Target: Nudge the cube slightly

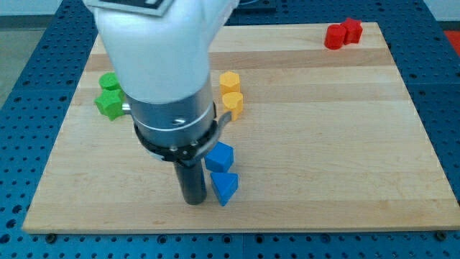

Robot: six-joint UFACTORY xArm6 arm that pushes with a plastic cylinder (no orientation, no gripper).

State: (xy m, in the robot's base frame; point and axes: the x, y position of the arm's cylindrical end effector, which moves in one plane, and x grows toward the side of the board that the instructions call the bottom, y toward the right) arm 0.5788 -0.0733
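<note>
Two blue blocks sit near the view's bottom centre. The upper one (220,156) looks roughly cube-like; the lower one (224,187) looks like a wedge pointing down. They touch or nearly touch. My tip (192,202) rests on the board just left of the lower blue block, very close to it; I cannot tell if they touch. The rod and the arm's white and grey body hide the board above and behind the tip.
Two yellow blocks (231,92) stand stacked in the view just above the blue ones. Two green blocks (108,95) lie at the left, partly behind the arm. Two red blocks (342,34) sit at the top right corner. The wooden board's (345,144) bottom edge is near the tip.
</note>
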